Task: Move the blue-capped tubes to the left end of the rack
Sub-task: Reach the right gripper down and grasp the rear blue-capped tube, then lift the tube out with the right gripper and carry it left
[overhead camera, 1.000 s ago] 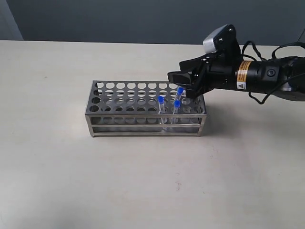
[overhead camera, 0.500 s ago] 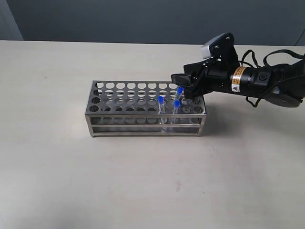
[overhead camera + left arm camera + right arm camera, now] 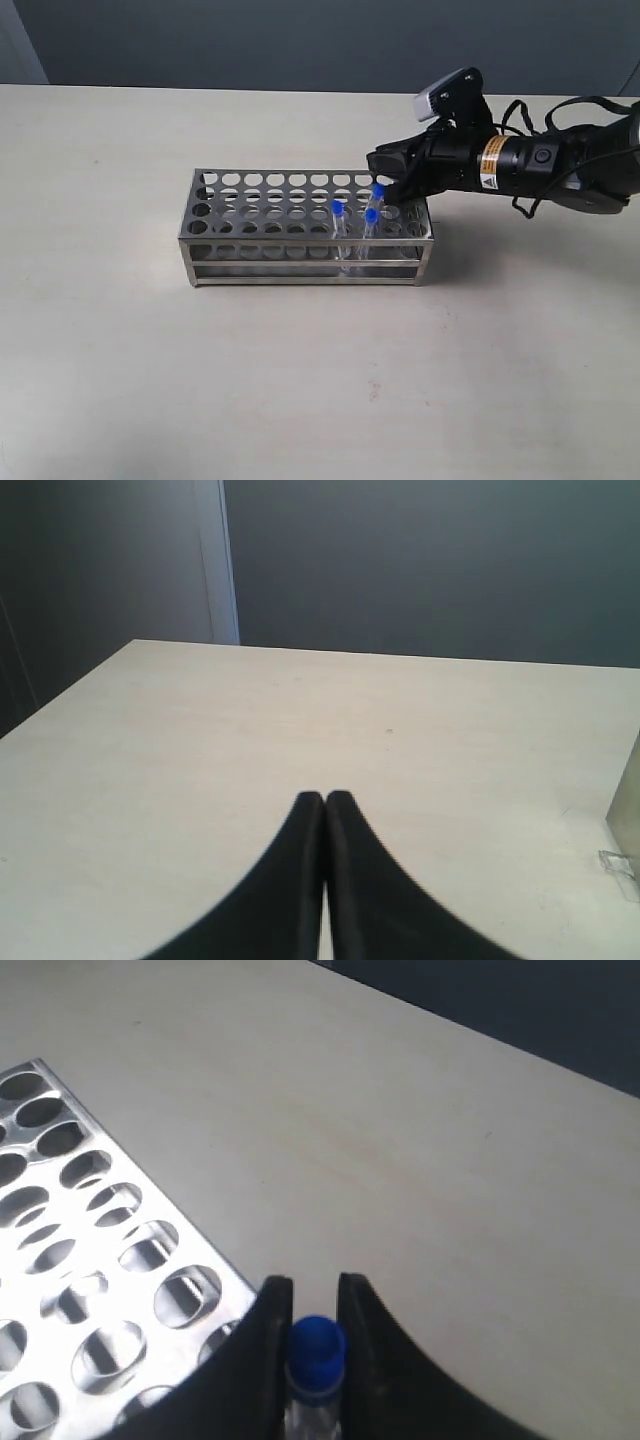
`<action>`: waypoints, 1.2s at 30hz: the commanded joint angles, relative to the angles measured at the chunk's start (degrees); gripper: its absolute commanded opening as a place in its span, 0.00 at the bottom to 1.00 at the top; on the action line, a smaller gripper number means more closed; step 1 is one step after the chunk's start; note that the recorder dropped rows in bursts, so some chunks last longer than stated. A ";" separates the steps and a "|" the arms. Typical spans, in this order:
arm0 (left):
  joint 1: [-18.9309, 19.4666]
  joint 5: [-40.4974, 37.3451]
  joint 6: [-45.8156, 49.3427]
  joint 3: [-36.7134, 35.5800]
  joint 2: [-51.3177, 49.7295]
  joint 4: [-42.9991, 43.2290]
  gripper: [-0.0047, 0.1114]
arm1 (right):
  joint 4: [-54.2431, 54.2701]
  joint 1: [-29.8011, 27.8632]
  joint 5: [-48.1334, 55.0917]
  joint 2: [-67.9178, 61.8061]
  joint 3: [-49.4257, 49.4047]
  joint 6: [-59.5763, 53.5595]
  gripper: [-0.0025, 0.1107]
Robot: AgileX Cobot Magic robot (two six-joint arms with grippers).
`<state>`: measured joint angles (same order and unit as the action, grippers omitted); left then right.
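The steel rack (image 3: 250, 200) stands mid-table, long side facing the exterior view. Three blue-capped tubes show near its right end: two in the front rows (image 3: 338, 209) (image 3: 371, 216) and one further back (image 3: 379, 189). My right gripper (image 3: 386, 190) is shut on a fourth tube, which still stands in the rack. In the right wrist view the blue cap (image 3: 318, 1345) sits pinched between the black fingers (image 3: 272, 1305) of the gripper (image 3: 314, 1282), above the rack's plate (image 3: 90, 1260). The fourth tube is not visible in the exterior view. My left gripper (image 3: 325, 796) is shut on nothing, over bare table.
The rack's left holes (image 3: 225, 185) hold no tubes. The right arm's body and cables (image 3: 560, 165) reach in from the right edge. A grey metal edge (image 3: 626, 810) shows at the border of the left wrist view.
The right gripper's fingers have closed on a fourth tube's cap, and the arm has settled a little lower. The tubes and rack have not shifted.
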<state>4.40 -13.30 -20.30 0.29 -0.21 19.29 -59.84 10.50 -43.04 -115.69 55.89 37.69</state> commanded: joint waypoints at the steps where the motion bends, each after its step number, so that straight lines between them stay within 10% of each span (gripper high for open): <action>1: -0.39 -0.01 -0.17 -0.19 0.21 -0.23 0.04 | 0.10 -0.10 -1.78 0.15 0.27 0.91 0.02; 20: -0.39 -0.01 -0.17 -0.19 0.21 -0.23 0.04 | -8.83 4.30 0.86 19.23 2.34 9.37 0.02; 36: -0.39 -0.01 -0.17 -0.19 0.21 -0.23 0.04 | -8.75 19.82 7.03 -0.69 28.98 16.18 0.02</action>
<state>4.40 -13.30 -20.30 0.29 -0.21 19.29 -68.56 29.21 -36.58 -112.93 80.94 51.75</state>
